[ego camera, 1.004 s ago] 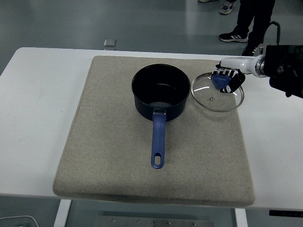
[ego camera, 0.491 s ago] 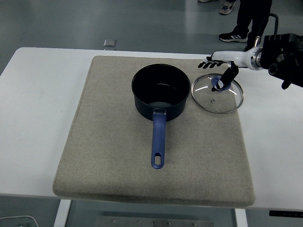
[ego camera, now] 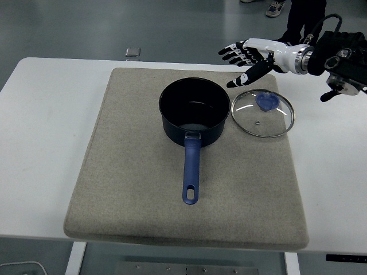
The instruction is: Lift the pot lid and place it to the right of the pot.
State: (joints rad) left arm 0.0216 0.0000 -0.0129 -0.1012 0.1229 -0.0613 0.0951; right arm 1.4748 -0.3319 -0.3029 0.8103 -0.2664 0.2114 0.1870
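A grey mat (ego camera: pixel 132 189) covers most of the white table (ego camera: pixel 40 132), filling the middle of the frame. Just left of centre stands the dark blue pot (ego camera: pixel 194 112), uncovered, its blue handle (ego camera: pixel 191 172) pointing down toward the bottom edge. Immediately to its right, touching or nearly touching the pot's wall, the glass lid (ego camera: pixel 262 113) lies flat on the mat with its blue knob (ego camera: pixel 265 101) up.

In the upper right, the right hand (ego camera: pixel 248 56) hovers above and slightly left of the lid, fingers spread wide and holding nothing, clear of the knob. The left arm is not in view. A person's legs and shoes (ego camera: pixel 298 17) show at the top edge.

Judging from this layout, the placement looks done: the lid rests right of the pot and the hand is free. What remains seems only to draw the arm away toward the right edge without brushing the lid.
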